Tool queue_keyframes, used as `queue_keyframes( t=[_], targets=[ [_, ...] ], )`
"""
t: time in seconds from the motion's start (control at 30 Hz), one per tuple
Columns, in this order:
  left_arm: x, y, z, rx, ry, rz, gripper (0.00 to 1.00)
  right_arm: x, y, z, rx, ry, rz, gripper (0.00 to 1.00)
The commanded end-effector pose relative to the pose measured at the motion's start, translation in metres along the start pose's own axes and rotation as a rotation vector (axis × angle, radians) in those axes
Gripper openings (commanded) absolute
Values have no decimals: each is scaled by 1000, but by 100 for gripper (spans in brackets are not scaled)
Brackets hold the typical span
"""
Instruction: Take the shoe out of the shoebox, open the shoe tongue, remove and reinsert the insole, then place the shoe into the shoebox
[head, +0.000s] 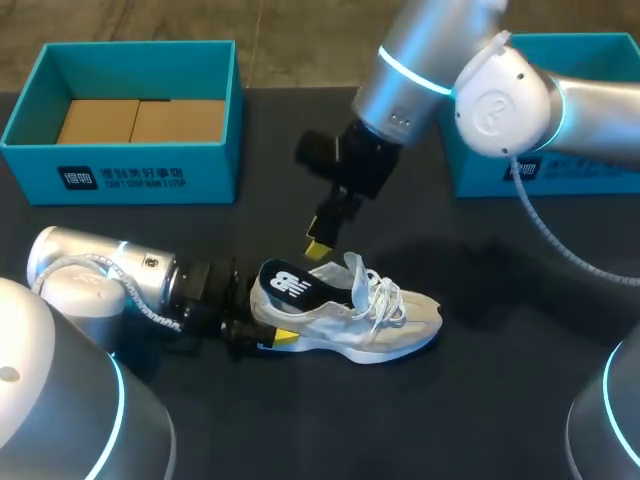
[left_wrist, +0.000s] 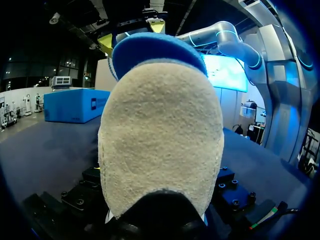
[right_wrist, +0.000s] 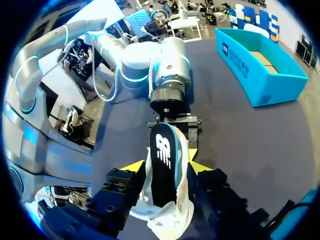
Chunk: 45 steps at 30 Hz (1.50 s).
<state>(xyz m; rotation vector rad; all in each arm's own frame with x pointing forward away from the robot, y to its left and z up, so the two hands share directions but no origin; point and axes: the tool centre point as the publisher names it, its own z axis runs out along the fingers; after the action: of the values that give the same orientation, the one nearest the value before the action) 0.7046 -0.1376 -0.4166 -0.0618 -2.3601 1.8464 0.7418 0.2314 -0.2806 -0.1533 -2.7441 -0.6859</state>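
Dark matte table (head: 500, 400), spread under everything. At 10 o'clock, an open teal shoebox (head: 130, 175) standing flat on it, with brown cardboard (head: 140, 120) lining the floor. At 2 o'clock, a second teal box (head: 590, 172), only partly in sight. Just toward 6 o'clock from the middle, a pale shoe (head: 380, 330), sole down, heel toward 9 o'clock, toe toward 3 o'clock, well apart from both boxes.

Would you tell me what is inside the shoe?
A black insole rises out of the heel of the shoe; its front part is hidden under the tongue and laces.
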Motion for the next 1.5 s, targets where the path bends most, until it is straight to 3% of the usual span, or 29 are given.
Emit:
queue_keyframes(
  t=[0.03,0.47,0.9,1.5],
  targets=[
    [-2,3,0,-2,0,-1,0,-13,7,19,-1,41,-3,53],
    [-2,3,0,-2,0,-1,0,-22,7,45,-34,123,-24,50],
    [-2,3,0,-2,0,-1,0,-10,-1,59,-44,209,-17,48],
    [-2,3,0,-2,0,-1,0,3,-2,71,4,291,7,41]
  ],
)
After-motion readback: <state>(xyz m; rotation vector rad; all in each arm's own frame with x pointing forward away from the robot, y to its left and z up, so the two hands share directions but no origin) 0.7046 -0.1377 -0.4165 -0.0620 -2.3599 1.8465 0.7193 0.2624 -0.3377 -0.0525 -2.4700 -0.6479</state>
